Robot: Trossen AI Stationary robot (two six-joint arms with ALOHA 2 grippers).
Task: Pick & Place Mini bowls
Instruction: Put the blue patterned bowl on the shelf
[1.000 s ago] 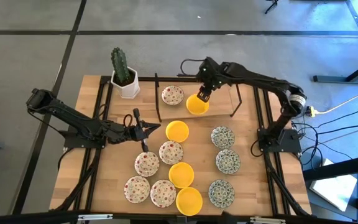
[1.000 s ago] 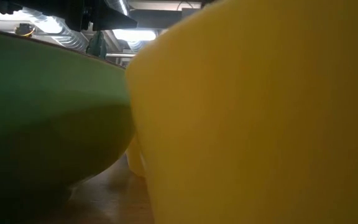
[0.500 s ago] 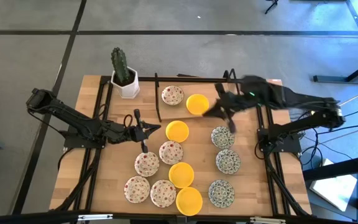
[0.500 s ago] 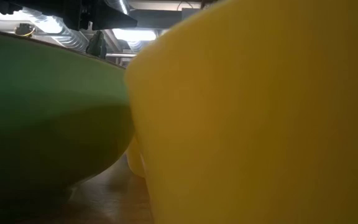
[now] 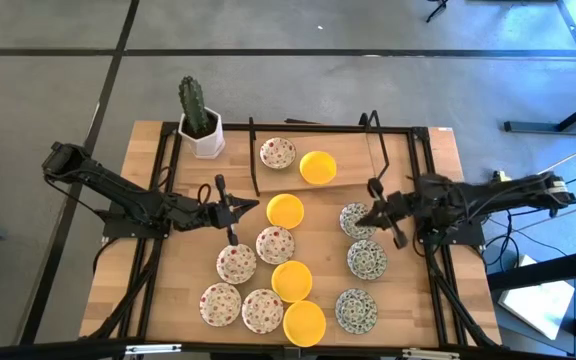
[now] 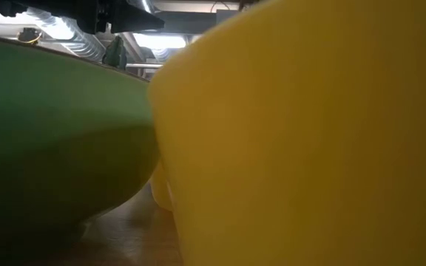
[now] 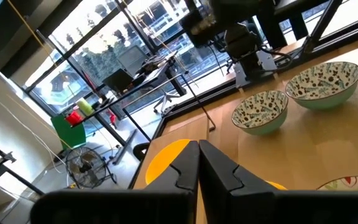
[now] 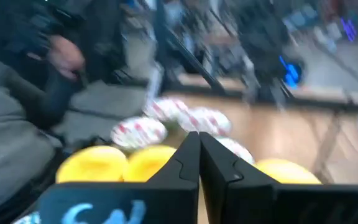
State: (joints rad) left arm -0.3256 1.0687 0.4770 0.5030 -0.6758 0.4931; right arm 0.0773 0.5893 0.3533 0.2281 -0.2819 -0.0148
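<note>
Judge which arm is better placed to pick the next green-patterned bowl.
Right. The right gripper, fingers shut, hangs beside the green-patterned bowl; the left gripper waits across the table beside a yellow bowl.

— What is being hidden in the low view?
— Nearly everything is being blocked by a plain yellow round bowl [image 6: 302, 140] and a green-sided bowl [image 6: 50, 140], both being cut off by the edges.
— And the right wrist view?
— It is being smeared by blur; the speckled bowls [image 8: 166, 124] are barely being made out.
</note>
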